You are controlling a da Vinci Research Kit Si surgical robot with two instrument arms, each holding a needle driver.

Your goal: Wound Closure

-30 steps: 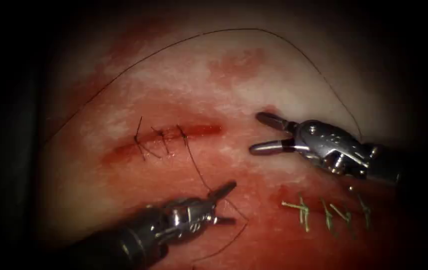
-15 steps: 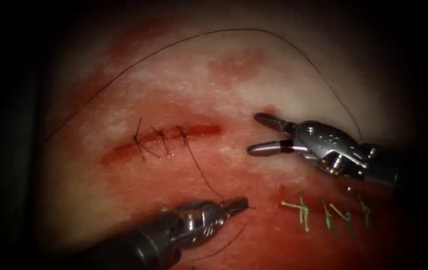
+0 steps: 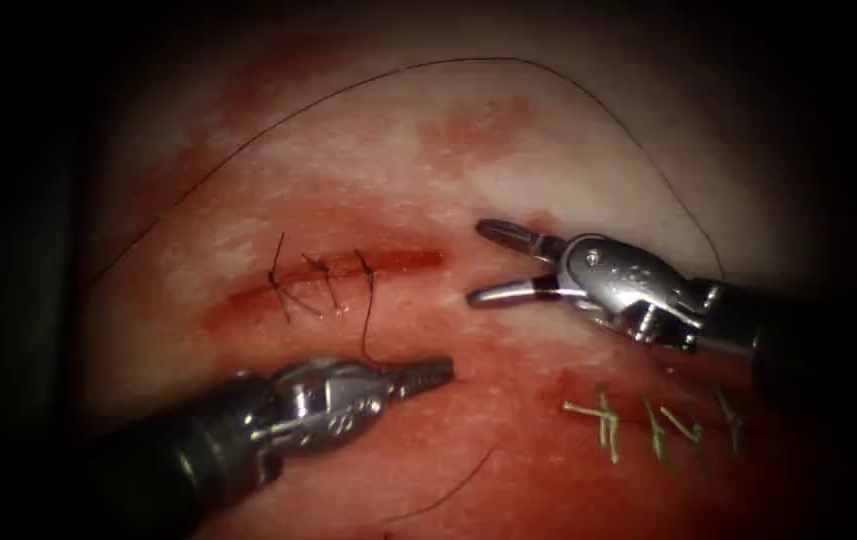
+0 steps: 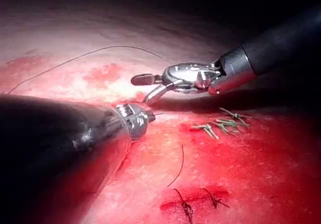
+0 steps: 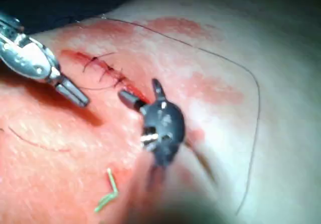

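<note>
The left hand (image 3: 428,373), a small steel needle driver on a dark shaft, has its jaws closed on the thin dark thread (image 3: 366,320), gripping it where the strand comes down from the rightmost stitch. That strand rises from the hand's tip to the short red cut (image 3: 348,272) in the pale, red-stained pork tissue (image 3: 508,160), just above the hand. Three dark stitches (image 3: 320,280) cross the cut. The right hand (image 3: 483,262), a shiny steel driver entering from the right, has its jaws spread wide and holds nothing; it hovers just right of the cut's end. A long loop of thread arcs over the tissue above both hands. Pale green stitches (image 3: 648,425) sit below the right hand. The needle cannot be made out.
</note>
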